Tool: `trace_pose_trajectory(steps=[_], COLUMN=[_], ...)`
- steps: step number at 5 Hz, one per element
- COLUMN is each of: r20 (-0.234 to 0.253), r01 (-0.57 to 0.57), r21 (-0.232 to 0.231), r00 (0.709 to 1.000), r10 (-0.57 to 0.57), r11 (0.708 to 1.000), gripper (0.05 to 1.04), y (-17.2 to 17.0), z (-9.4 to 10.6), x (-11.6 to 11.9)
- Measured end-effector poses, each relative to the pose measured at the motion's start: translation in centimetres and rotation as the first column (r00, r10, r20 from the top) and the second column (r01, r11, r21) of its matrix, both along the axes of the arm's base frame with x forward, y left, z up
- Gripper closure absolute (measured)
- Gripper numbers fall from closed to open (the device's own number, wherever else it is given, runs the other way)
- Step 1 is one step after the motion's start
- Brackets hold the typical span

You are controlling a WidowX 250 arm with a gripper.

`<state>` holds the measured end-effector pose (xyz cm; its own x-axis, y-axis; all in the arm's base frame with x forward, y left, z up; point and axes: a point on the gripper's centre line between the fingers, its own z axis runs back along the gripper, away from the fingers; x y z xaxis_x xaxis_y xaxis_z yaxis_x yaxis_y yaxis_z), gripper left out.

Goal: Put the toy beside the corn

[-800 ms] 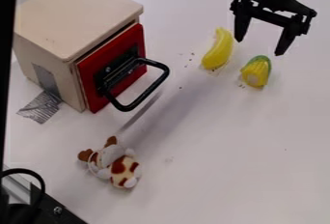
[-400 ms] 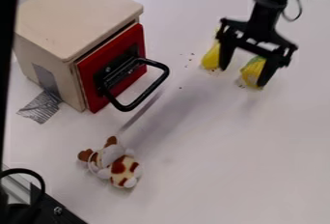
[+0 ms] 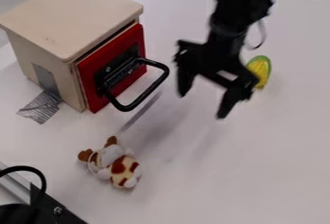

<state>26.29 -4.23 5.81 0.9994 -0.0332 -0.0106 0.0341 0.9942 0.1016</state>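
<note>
My gripper [image 3: 201, 106] hangs over the middle of the table, open, with nothing between its fingers. It is up and to the right of the toy, a small plush [image 3: 120, 165] in white with brown patches, which lies on the table at the lower left. The yellow corn [image 3: 260, 68] with a green edge lies just right of the gripper, partly covered by it.
A wooden box [image 3: 71, 20] with a red door [image 3: 116, 68] stands at the upper left, its black handle [image 3: 147, 94] sticking out toward the gripper. Black equipment [image 3: 51, 208] and a cable occupy the lower left corner.
The gripper has come down and left from the upper right, passing over the banana and corn, and the arm now hides the banana. Toy and corn have stayed put.
</note>
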Motion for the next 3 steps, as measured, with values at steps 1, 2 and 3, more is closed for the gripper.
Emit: trace_pose_trajectory(steps=[1, 2, 3], r20=[0.017, 0.036, 0.055], r01=[0.051, 0.068, 0.066], r21=[-0.011, -0.023, -0.016], r00=[0.999, 0.997, 0.996], r10=[-0.051, -0.068, -0.065], r11=[0.999, 0.997, 0.998], gripper=[0.085, 0.085, 0.085], y=[1.6, 3.2, 5.3], z=[-0.4, -1.0, -1.4], x=[-5.1, -8.4, -10.0])
